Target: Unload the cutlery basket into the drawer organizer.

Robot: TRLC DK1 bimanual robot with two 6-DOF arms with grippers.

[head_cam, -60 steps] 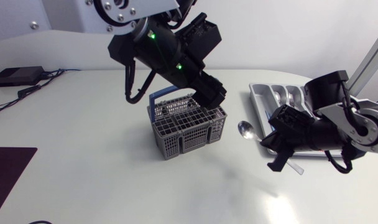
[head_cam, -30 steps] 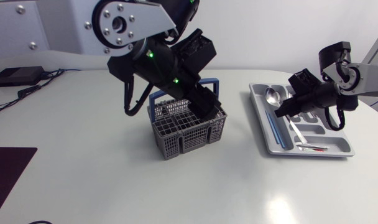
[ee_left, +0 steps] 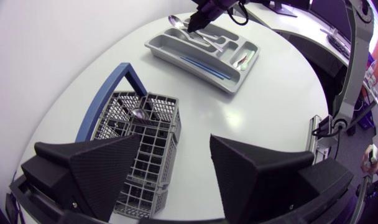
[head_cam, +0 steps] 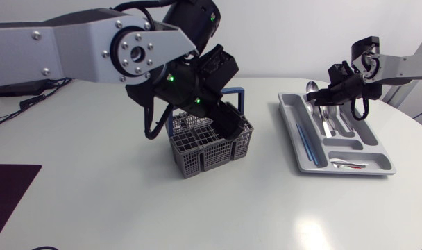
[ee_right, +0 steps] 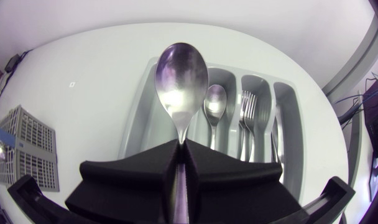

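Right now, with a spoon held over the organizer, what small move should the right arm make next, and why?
Probably ease the right gripper down toward the compartment holding the stored spoon, then release. The held spoon is clamped by its handle between the fingers, bowl above the organizer, not yet inside.

The white, rounded table carries a grey wire cutlery basket. The grey drawer organizer lies well to the basket's right, and a dark mat lies far to its left.
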